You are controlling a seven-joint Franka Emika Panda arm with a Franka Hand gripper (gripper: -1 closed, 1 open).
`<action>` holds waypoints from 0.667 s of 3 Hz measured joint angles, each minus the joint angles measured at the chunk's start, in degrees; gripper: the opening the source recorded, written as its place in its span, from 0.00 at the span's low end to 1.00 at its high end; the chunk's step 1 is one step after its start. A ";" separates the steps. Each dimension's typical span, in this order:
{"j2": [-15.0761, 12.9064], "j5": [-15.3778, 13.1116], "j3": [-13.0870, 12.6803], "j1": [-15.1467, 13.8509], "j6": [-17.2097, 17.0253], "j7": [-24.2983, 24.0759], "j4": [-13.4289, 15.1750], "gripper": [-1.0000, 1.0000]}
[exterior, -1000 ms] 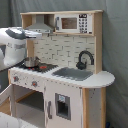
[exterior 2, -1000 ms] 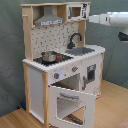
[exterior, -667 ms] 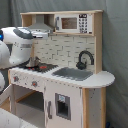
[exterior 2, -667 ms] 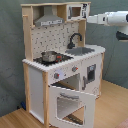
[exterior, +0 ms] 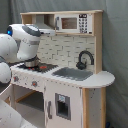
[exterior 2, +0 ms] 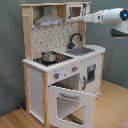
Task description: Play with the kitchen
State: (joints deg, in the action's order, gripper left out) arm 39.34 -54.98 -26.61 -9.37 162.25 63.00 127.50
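A tall toy kitchen (exterior: 75,75) of white panels and light wood stands on a wooden floor (exterior 2: 15,117) before a grey curtain (exterior 2: 10,60). In both exterior views it shows a grey range hood (exterior 2: 48,20) at the top, a brick-tile-patterned back wall (exterior 2: 52,37), a black curved faucet (exterior 2: 74,38) over a grey sink (exterior 2: 80,50), and a black stove (exterior 2: 52,58) carrying a small metal pot (exterior 2: 49,56). A small microwave (exterior: 72,23) sits on the upper shelf, with a keypad of dark buttons; no writing on it can be read. In the second exterior view the oven door (exterior 2: 70,102) hangs open, swung outward on its side hinge. The white robot arm (exterior 2: 107,16) reaches toward the microwave shelf from the second exterior view's right. Its gripper (exterior 2: 84,18) is at the shelf's edge; whether its fingers are apart or together cannot be told. No brand or label is legible anywhere.
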 joint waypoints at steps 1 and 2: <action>-3.54 0.00 -0.29 -1.39 0.00 3.38 -3.49 1.00; -7.36 -0.01 -0.52 -2.27 0.00 6.75 -6.71 1.00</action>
State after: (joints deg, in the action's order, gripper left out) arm 31.97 -54.99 -27.13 -11.64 162.24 69.75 120.79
